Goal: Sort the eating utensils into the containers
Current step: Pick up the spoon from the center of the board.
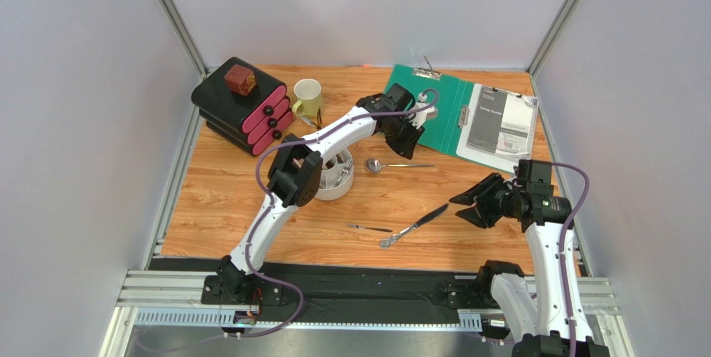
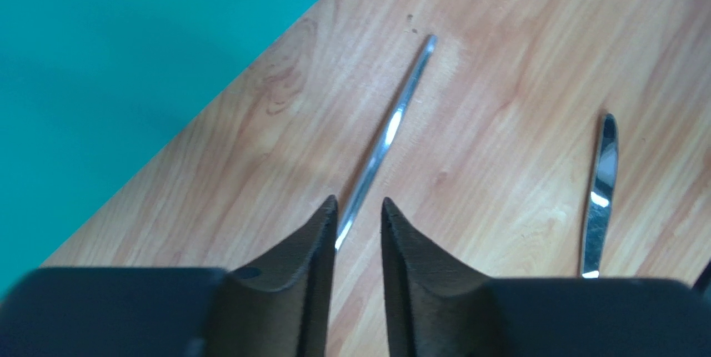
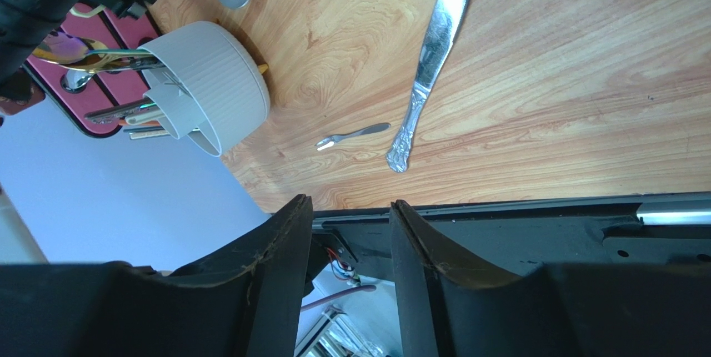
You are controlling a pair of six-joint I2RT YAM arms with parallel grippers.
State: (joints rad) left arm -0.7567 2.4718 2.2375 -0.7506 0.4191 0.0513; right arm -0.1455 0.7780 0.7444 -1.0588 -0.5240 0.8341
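Note:
A silver spoon [image 1: 392, 165] lies on the wooden table, right of the round white holder [image 1: 340, 184], which my left arm partly hides. My left gripper [image 1: 409, 142] hangs over the spoon's handle [image 2: 392, 120]. Its jaws stand a little apart, open, and the handle runs under the left fingertip [image 2: 327, 211]. A silver knife [image 1: 415, 225] and a small fork [image 1: 371, 229] lie nearer the front. My right gripper [image 1: 469, 205] hovers right of the knife, open and empty. The right wrist view shows the holder [image 3: 217, 82] with several utensils in it, the knife [image 3: 434, 49] and the small fork [image 3: 350, 134].
A green clipboard [image 1: 446, 107] with papers lies at the back right, right beside my left gripper. A pale yellow mug [image 1: 306, 97] and a black-and-pink stack [image 1: 246, 107] with a brown cube on top stand at the back left. The knife's blade tip [image 2: 602, 182] shows right of the spoon handle.

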